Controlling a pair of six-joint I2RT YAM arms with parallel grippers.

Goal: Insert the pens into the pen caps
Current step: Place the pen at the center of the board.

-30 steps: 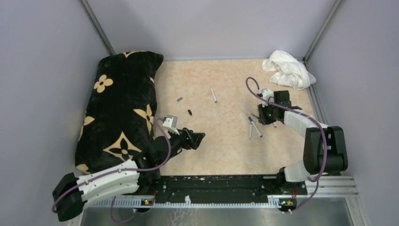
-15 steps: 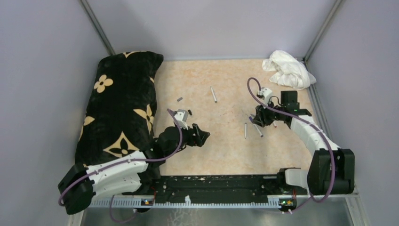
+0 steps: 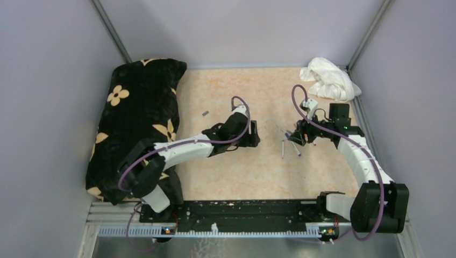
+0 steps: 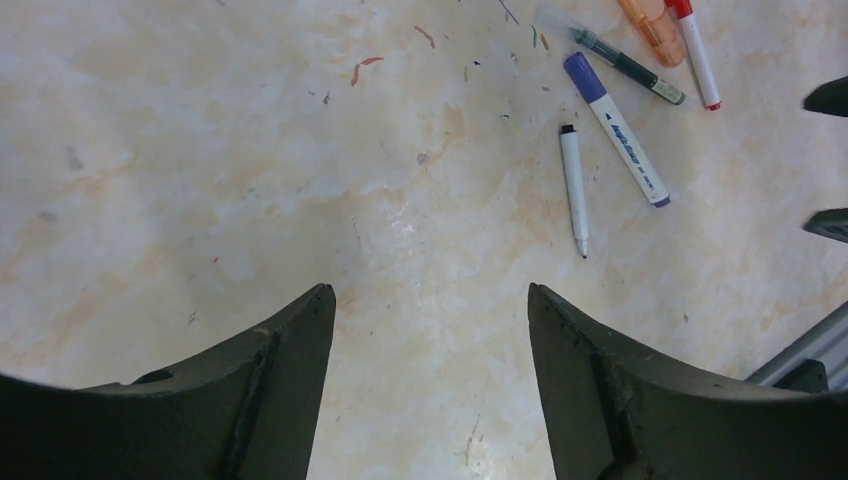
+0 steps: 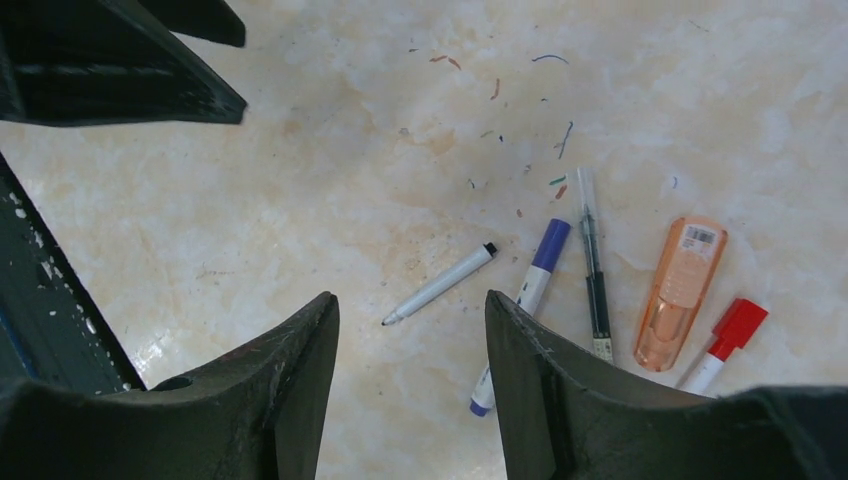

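Several pens lie in a cluster right of centre. In the right wrist view they are an uncapped white pen (image 5: 440, 283), a blue-capped pen (image 5: 530, 290), a thin black pen (image 5: 592, 260), an orange highlighter (image 5: 682, 290) and a red-capped pen (image 5: 725, 340). The white pen (image 4: 573, 188) and the blue-capped pen (image 4: 615, 128) also show in the left wrist view. My right gripper (image 5: 410, 300) is open and empty, just above the cluster. My left gripper (image 4: 430, 300) is open and empty over bare table, left of the pens. A small grey cap (image 3: 205, 113) lies far left of them.
A black cushion with tan flowers (image 3: 140, 118) fills the table's left side. A crumpled white cloth (image 3: 329, 79) sits in the back right corner. The two grippers (image 3: 253, 134) (image 3: 296, 134) are close together. Ink marks dot the table (image 3: 258, 166).
My left arm has swung forward and right from the near left to the table's centre, and now covers a pen and a black cap. The right gripper has risen.
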